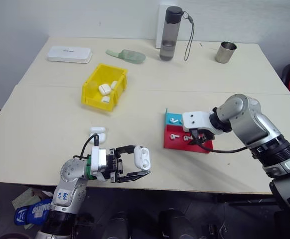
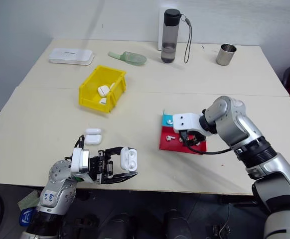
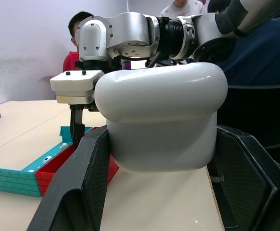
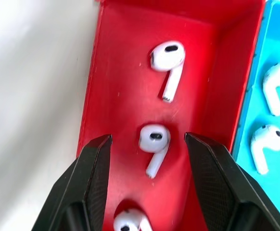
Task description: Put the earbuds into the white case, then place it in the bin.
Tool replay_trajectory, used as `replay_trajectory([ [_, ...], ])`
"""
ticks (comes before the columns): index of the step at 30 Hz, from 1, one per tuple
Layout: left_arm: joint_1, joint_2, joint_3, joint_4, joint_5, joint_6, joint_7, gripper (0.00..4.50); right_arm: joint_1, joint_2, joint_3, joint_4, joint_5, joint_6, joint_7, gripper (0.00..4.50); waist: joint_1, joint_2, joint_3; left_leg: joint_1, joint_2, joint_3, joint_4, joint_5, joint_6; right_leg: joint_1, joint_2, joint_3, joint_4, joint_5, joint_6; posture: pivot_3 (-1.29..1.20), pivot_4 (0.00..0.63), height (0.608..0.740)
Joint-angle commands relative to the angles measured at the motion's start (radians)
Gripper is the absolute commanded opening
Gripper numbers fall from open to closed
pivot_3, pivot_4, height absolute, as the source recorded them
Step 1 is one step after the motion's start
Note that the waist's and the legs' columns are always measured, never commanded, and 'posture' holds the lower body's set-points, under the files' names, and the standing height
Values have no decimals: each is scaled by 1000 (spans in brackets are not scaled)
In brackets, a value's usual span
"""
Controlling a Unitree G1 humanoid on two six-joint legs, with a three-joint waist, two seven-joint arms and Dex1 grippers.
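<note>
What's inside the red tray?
The red tray holds three earbuds; the lowest is cut off at the picture's edge. The open right gripper straddles the middle one.

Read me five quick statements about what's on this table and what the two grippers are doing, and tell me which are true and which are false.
1. The left gripper holds a white case. True.
2. The right gripper is clamped shut on an earbud. False: its jaws stand open on either side of an earbud lying in the red tray, with gaps on both sides.
3. The yellow bin already has white cases in it. True.
4. The grey water bottle lies on its side. False: it stands upright at the far edge of the table.
5. Another white case sits on the table between the bin and the left gripper. True.
</note>
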Motion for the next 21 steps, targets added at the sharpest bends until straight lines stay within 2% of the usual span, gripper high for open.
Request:
replay_trajectory([
  [1,-3,2,-2,-22,-3,-9,6,2789,-8,-4,-17,-38,-6,19,-4,2447,0,0,0,0,0,0,0,0,0,0,0,0,0,0,0,0,150,740],
  [21,-4,10,2,-30,-7,-3,14,2789,12,-2,-1,-45,-11,29,-17,2447,-1,0,0,0,0,0,0,0,0,0,0,0,0,0,0,0,150,740],
])
